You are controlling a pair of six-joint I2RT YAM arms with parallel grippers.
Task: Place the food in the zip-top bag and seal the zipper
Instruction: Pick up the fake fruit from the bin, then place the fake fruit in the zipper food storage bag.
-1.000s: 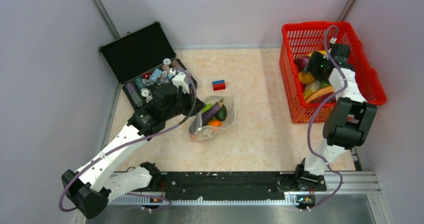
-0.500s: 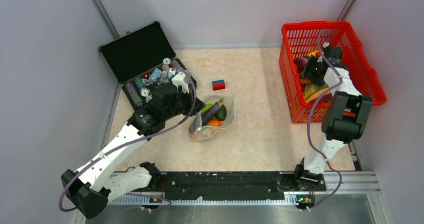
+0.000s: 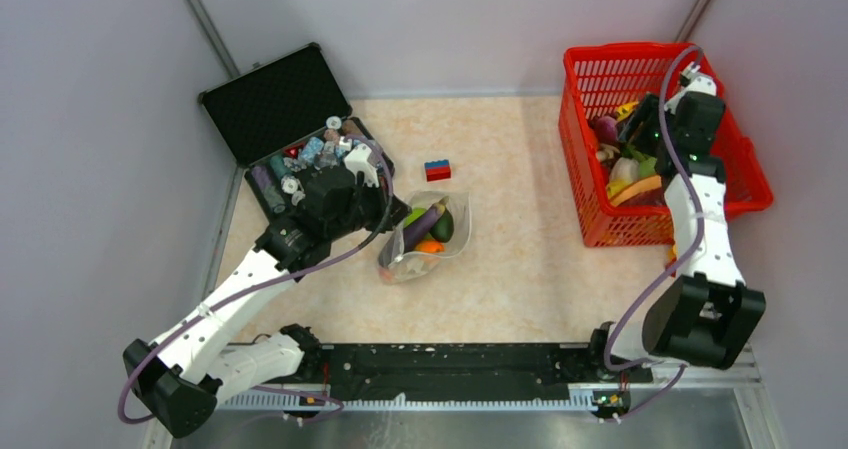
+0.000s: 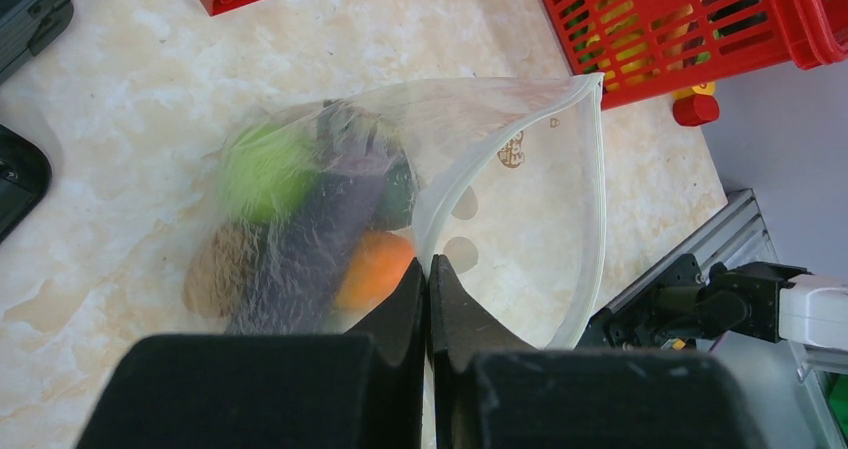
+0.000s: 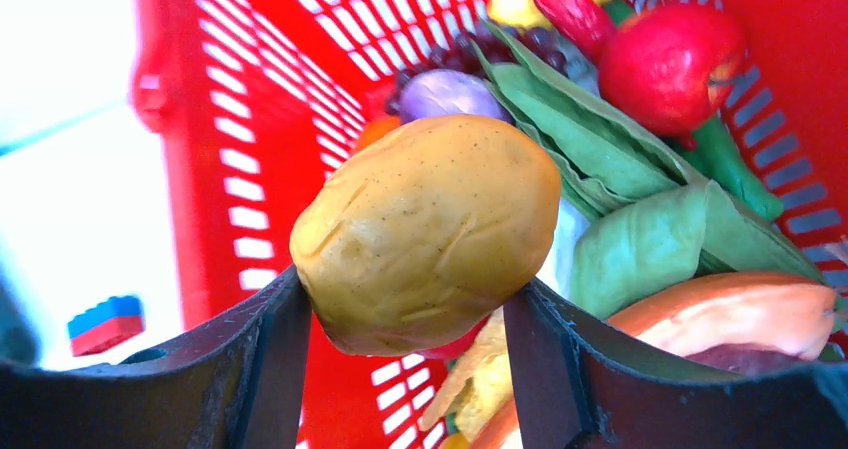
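Right gripper (image 5: 405,314) is clamped on a yellow-brown potato-shaped food piece (image 5: 430,229) over the red basket (image 3: 745,169), upper right of the top view. The zip-top bag (image 3: 425,234) lies centre frame, well to the left. The left gripper (image 4: 428,279) pinches its rim by the zipper (image 4: 598,189), mouth agape, with several pieces inside. The basket wall stands between; the red-and-blue brick (image 3: 437,171), just above the bag, lies off the likely path.

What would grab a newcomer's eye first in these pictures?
Probably the bright red basket at the far right of the table, heaped with toy produce, where the right gripper clasps a tan potato. Next comes the clear zip-top bag at mid-table, already holding several pieces of food, its open rim pinched by the shut left gripper.
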